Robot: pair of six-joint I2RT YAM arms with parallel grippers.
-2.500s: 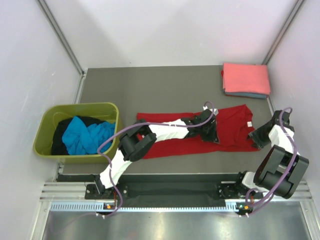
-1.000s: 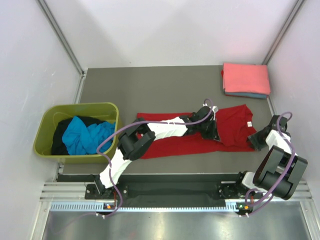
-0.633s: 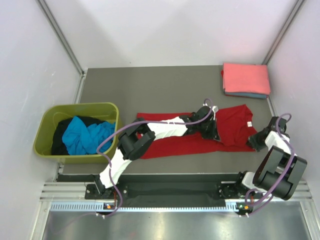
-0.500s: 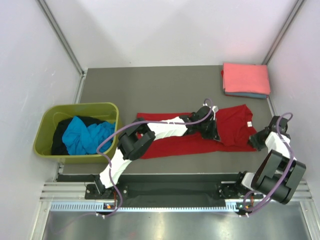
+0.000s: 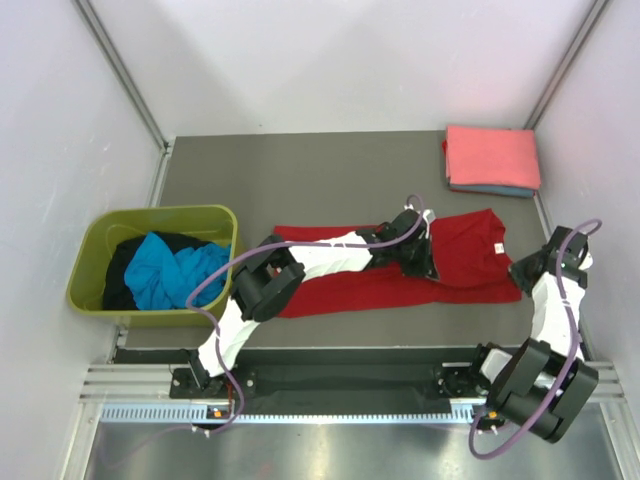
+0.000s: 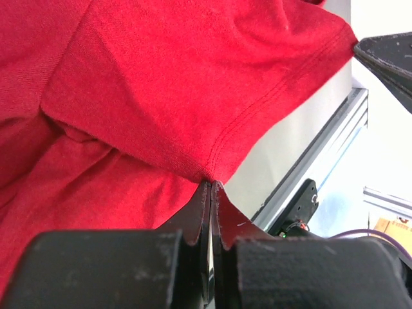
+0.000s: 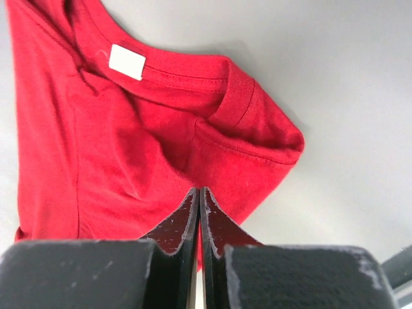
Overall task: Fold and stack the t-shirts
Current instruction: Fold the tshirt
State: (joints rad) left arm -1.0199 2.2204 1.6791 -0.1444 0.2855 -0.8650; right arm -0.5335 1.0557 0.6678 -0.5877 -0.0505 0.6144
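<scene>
A bright red t-shirt lies spread lengthwise on the grey table. My left gripper reaches over its middle and is shut on a hemmed fold of the red cloth. Over at the shirt's near right corner, my right gripper is shut on the cloth just below the collar and its white label. A folded salmon-pink t-shirt rests on a folded blue one at the back right. A turquoise t-shirt and a black one lie crumpled in the tub.
The olive-green tub stands at the table's left edge. Pale walls enclose the table on three sides. A metal rail runs along the near edge by the arm bases.
My right gripper has shut on the red shirt's right corner and its arm has swung outward and risen. The left arm has stayed put, still pinching the cloth.
</scene>
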